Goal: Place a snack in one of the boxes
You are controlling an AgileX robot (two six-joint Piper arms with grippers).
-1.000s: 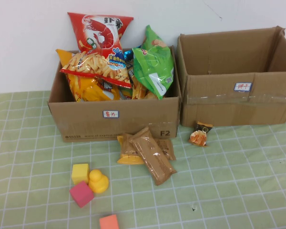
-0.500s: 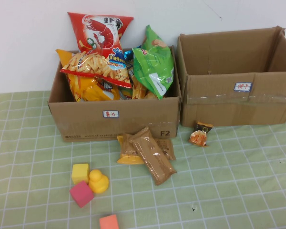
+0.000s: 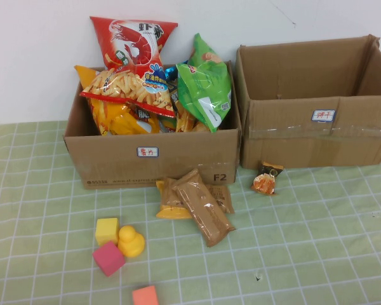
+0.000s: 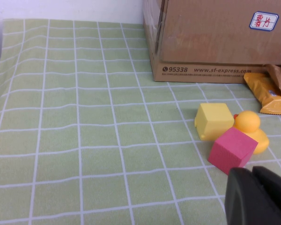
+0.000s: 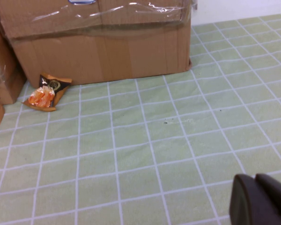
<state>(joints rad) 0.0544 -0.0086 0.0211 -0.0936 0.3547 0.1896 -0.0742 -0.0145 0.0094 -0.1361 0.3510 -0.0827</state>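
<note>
Nothing is in hand: this reads as the very start, with a snack not yet picked and both arms high over the tabletop (image 3: 343, 254), out of the high view. Taking the left box (image 3: 152, 162) as the landmark and going from its left, the left gripper (image 4: 258, 197) shows only in its own wrist view, closed and empty, hanging well above and back from the pink block (image 4: 232, 150), the yellow block (image 4: 213, 120) and the yellow duck (image 4: 251, 129), which huddle in front of the left box toward its left corner; an orange block (image 3: 145, 295) lies further out from them. The left box itself is heaped with bags, among them a red shrimp-chip bag (image 3: 132, 39) and a green bag (image 3: 206, 82). Just in front of its right half lie the brown snack packets (image 3: 200, 203), overlapping on an orange packet (image 3: 171, 210). Right of those, at the foot of the right box (image 3: 314, 136), sits a small orange snack pack (image 3: 267, 179), touching or nearly touching the cardboard; I cannot tell which. The right box looks empty as far as its inside shows. The right gripper (image 5: 260, 199), closed on nothing, hovers over bare cloth well out from the right box. The next move, I judge, calls for one gripper to open, descend on a loose packet and lift it clear over a box rim; the small pack is nearer the right arm.
</note>
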